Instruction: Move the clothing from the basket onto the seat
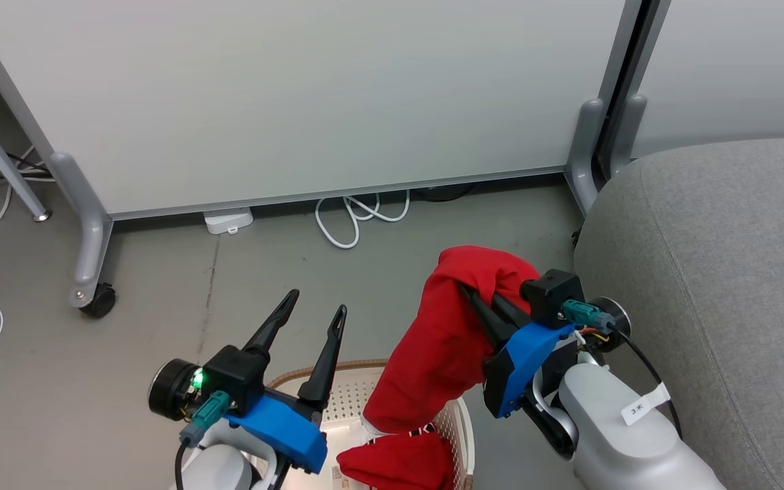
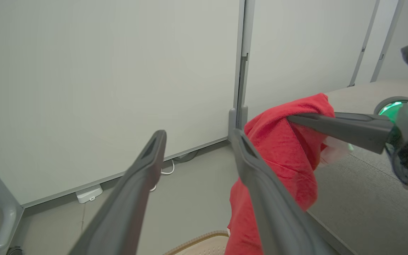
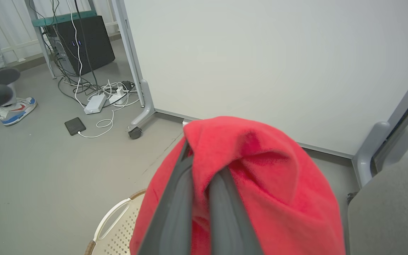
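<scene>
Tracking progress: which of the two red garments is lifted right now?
The plain red fabric garment, hanging from the right gripper's shut fingers; the other red one, with striped trim, lies in the cream perforated basket.

**A:** The plain red garment (image 1: 443, 340) is up in the air, draped over the tips of the right gripper (image 1: 475, 297) and pinched there, hanging in one long fold.

**B:** Its white cuff dangles low over the basket (image 1: 337, 372), which is cream and perforated with a brown woven rim.

**A:** The second garment (image 1: 399, 466) lies crumpled inside, with striped trim peeking out.

**B:** The seat (image 1: 719, 272), a broad light-grey cushion, is close on the right, and the hanging cloth is clear of it.
</scene>
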Available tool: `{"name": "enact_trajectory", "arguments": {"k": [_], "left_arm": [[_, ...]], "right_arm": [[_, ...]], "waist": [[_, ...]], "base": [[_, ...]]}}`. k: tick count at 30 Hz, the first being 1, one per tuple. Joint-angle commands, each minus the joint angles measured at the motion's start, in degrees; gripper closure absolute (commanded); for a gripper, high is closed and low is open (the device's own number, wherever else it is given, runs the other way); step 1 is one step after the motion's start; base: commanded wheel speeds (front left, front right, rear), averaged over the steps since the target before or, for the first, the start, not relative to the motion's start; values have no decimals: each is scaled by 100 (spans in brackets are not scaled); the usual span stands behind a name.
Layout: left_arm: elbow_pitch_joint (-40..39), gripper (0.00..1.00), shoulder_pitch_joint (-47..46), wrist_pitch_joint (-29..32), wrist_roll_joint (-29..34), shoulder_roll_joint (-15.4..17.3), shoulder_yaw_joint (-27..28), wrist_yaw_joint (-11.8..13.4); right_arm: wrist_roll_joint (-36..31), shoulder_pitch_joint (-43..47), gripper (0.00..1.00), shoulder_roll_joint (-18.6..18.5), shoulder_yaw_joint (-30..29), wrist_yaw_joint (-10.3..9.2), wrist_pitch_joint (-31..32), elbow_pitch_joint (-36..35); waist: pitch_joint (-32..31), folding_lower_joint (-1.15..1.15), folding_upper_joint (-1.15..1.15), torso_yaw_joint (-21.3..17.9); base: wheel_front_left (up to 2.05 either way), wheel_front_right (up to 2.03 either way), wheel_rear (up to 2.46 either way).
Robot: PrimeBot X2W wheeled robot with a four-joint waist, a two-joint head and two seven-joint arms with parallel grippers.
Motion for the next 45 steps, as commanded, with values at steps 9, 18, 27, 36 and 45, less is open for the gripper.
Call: {"name": "enact_trajectory", "arguments": {"k": [9,18,27,36,45], "left_arm": [[-230,0,632,-15,487,-255,835,-266],[-153,0,657,-15,792,-441,1076,-486],[22,0,655,-15,900,-529,1157,-567],[67,0,611,-15,944,-486,1216,-598],[34,0,511,-15,875,-408,1176,-592]], "right_arm": [[39,100,100,-14,-2,1,-21,-66],[-22,124,100,-14,-62,1,-21,-54],[-4,144,100,-14,-54,1,-21,-70],[-5,81,100,-14,-76,1,-21,-123],[-103,62,100,-17,-169,1,-21,-141]], "waist": [[-18,0,0,-14],[20,0,0,-8],[22,0,0,-40],[108,0,0,-392],[177,0,0,-1062]], "base": [[0,0,0],[0,0,0],[0,0,0],[0,0,0],[0,0,0]]}}
